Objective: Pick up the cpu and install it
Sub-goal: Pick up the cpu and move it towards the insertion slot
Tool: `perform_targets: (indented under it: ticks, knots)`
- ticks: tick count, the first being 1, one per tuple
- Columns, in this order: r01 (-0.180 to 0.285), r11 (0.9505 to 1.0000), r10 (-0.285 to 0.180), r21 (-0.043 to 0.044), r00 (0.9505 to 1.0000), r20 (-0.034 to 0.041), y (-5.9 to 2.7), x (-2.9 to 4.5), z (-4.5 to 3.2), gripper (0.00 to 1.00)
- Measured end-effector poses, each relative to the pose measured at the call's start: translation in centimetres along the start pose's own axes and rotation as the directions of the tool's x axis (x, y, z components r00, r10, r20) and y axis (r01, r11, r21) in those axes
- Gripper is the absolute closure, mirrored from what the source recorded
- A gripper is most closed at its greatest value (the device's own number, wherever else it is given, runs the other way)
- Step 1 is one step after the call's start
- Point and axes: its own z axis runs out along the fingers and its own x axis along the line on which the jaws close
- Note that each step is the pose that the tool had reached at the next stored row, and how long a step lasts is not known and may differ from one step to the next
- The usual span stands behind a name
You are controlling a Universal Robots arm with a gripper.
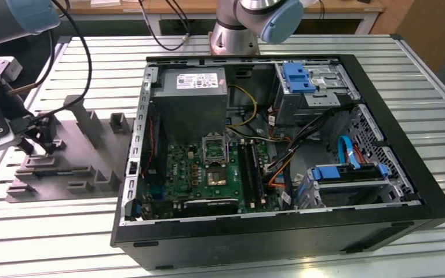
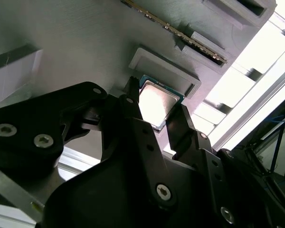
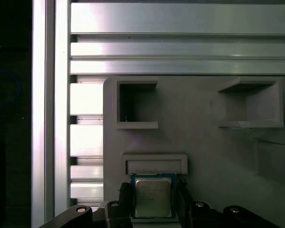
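Now, your claw sits narrowly closed, its fingers pressed on opposite edges of the cpu. The cpu lies flat between them on the grey tray, with a raised block just past the fingertips. The print on the cpu's lid is too fine to read.

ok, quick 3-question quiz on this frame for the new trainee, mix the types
1. True or false: the cpu is already seated in the motherboard socket.
2. The hand is at: A) the power supply, B) the grey tray, C) the blue drive cage.
3. Fill in: the grey tray lies on the exterior view's ____ of the computer case.

Key: 1 false, the cpu is at the grey tray, by the hand. 2 B. 3 left.
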Motion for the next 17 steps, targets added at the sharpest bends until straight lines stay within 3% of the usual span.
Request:
perform_targets:
  ticks: [17]
  knots:
    - [0.000, 1.0000, 0.000, 0.0000, 1.0000, -0.0001, 0.02, -0.01, -0.50, 0.53]
